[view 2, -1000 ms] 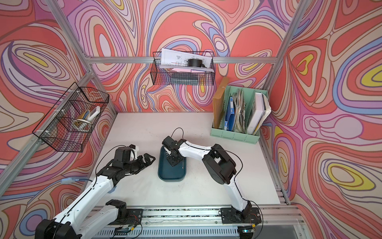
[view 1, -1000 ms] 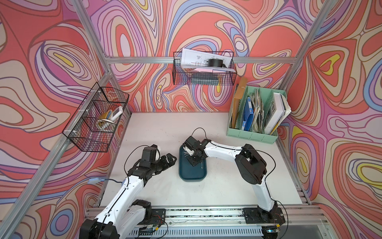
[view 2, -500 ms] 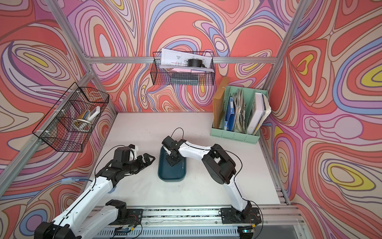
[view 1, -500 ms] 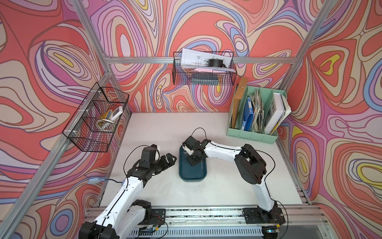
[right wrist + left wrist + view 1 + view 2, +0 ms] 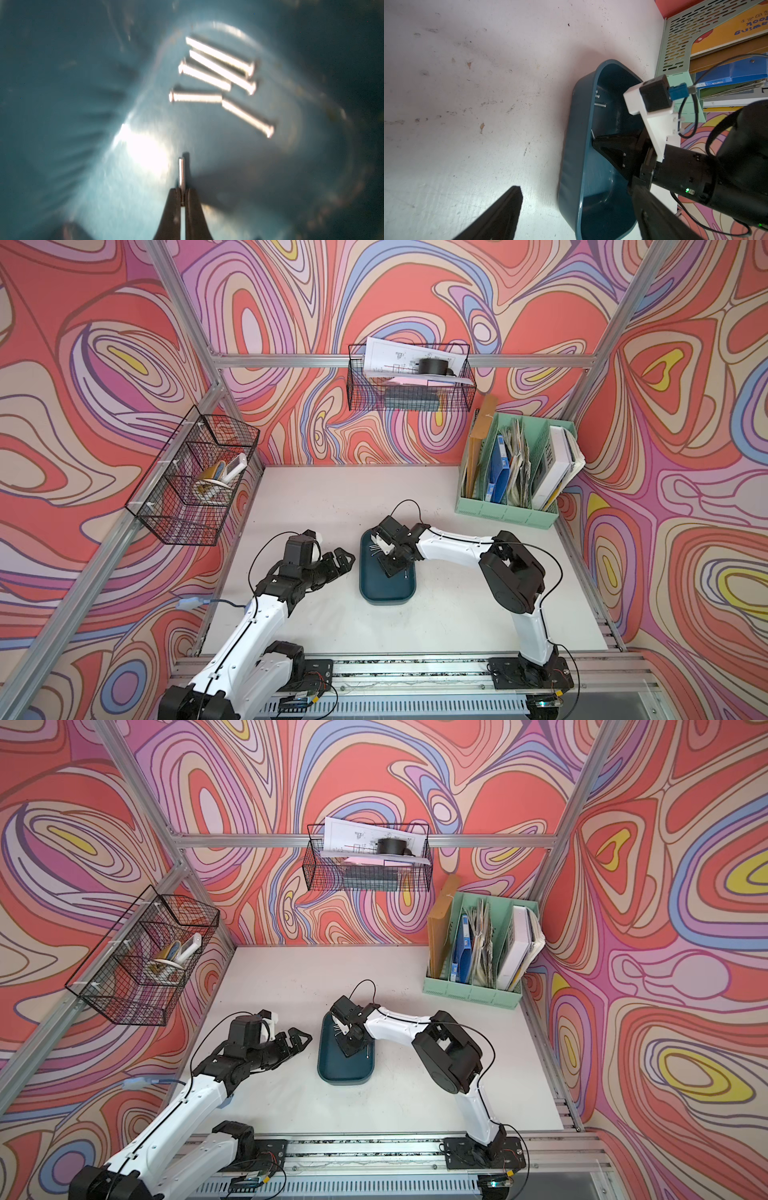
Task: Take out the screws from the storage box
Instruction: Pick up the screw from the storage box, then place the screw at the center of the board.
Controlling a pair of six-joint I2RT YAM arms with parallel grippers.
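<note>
Screw extraction, apparently early stage: right gripper [image 5: 182,194] is clamping one screw [image 5: 181,172] inside the storage box [image 5: 388,593]; six loose screws [image 5: 218,83] are lying on its floor; left gripper [image 5: 343,561] is hovering agape beside it.

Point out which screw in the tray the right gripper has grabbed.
The single screw pinched in the shut jaws of the right gripper, sticking straight out past the tips. The others lie loose on the tray floor, five of them clustered.

Right wrist view blurs the loose screws [image 5: 218,69].
</note>
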